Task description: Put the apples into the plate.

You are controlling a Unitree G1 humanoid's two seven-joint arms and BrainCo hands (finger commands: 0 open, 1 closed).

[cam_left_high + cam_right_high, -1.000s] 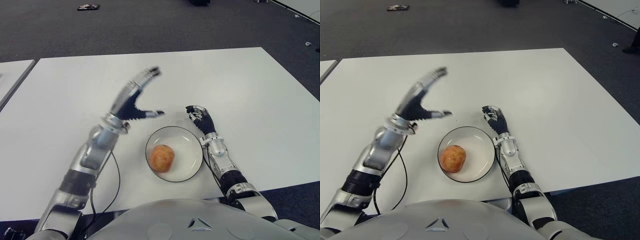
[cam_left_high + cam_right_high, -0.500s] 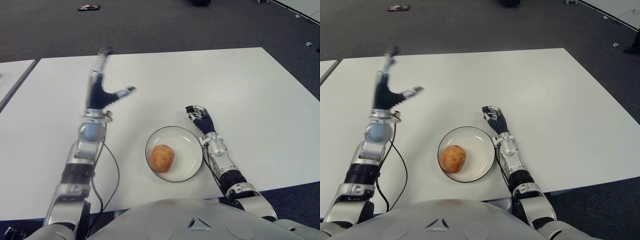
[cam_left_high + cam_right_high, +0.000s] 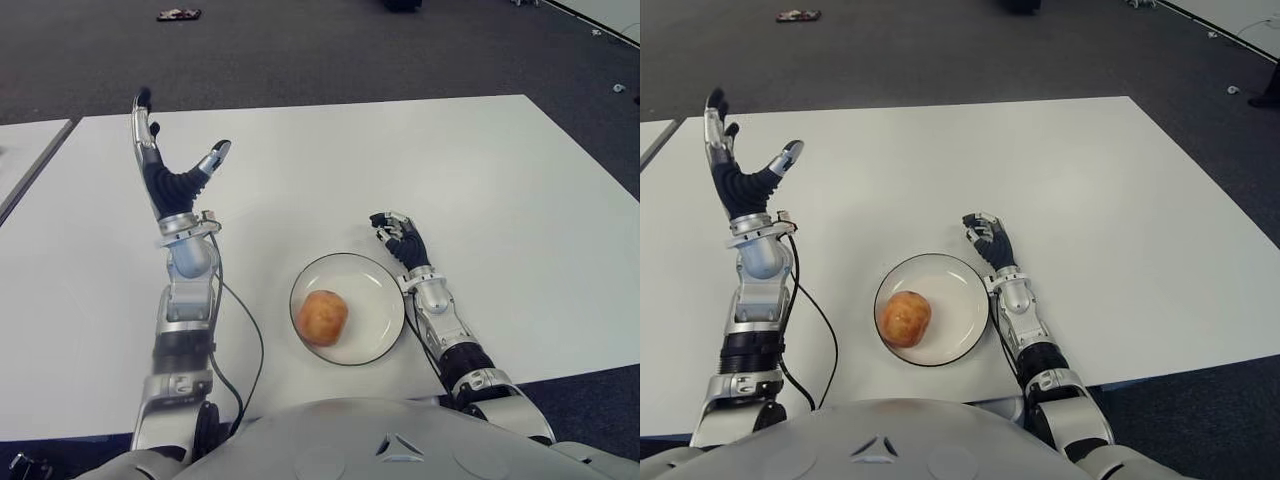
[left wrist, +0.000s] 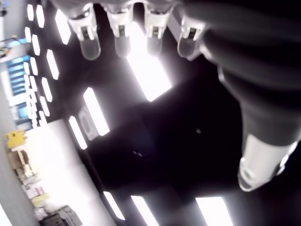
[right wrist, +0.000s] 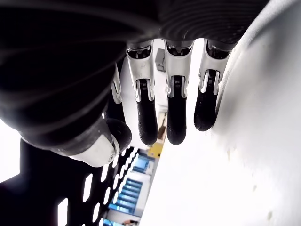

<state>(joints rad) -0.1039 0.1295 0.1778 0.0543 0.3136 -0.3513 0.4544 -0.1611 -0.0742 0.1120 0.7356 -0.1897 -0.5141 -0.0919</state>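
One yellow-red apple (image 3: 322,317) lies in the white plate (image 3: 375,300), left of its centre, near the table's front edge. My left hand (image 3: 172,160) is raised well to the left of the plate and farther back, pointing upward. Its fingers (image 4: 89,44) are spread and hold nothing, with only ceiling lights behind them in the left wrist view. My right hand (image 3: 398,236) shows just past the plate's right far rim, low over the white table (image 3: 480,170). Its fingers (image 5: 175,113) are relaxed and empty.
A second white table (image 3: 25,150) borders the left side across a narrow gap. A black cable (image 3: 245,350) loops beside my left forearm. Dark carpet lies beyond the far edge, with a small object (image 3: 177,14) on it.
My left hand has swung left and upward, away from the plate's far-left side, turning upright with its fingers spread. The apple, plate and right hand have stayed put.
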